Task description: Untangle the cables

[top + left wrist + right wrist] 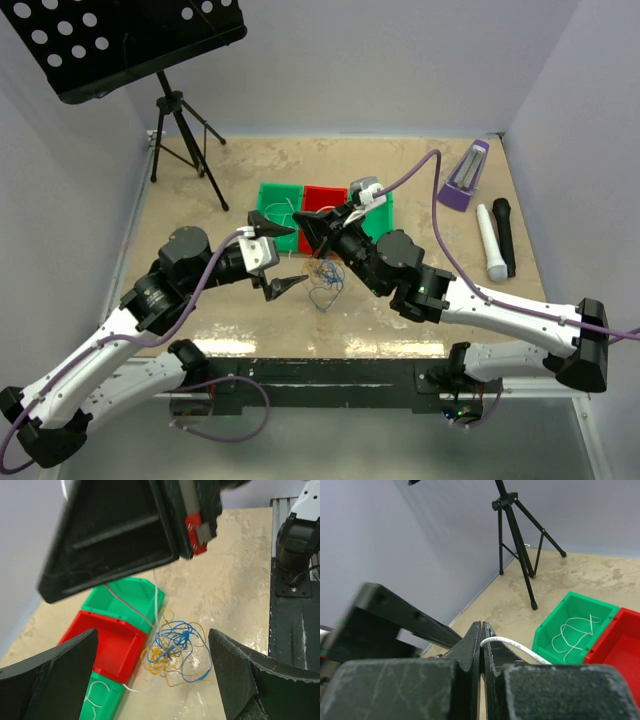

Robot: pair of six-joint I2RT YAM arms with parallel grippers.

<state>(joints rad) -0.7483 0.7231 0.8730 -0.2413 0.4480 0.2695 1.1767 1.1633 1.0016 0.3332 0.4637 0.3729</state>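
The cables point(172, 647) lie as a loose tangle of blue and yellow-orange thread on the tabletop, in front of the bins; from above the tangle point(322, 281) sits between the two arms. A white cable point(156, 597) rises out of it to my right gripper point(308, 225), whose jaws are shut on that white cable point(520, 649) high above the tangle. My left gripper point(152, 640) hovers above the tangle, wide open, with nothing between its fingers point(240, 675). From overhead the left gripper point(288, 260) is just left of the tangle.
Three small bins stand in a row behind the tangle: green point(280, 200), red point(322, 198), green point(378, 212). One green bin point(555, 625) holds loose white cord. A music-stand tripod point(180, 130) is at back left. A white microphone point(490, 243), a black one point(503, 232) and a purple object point(463, 178) lie at right.
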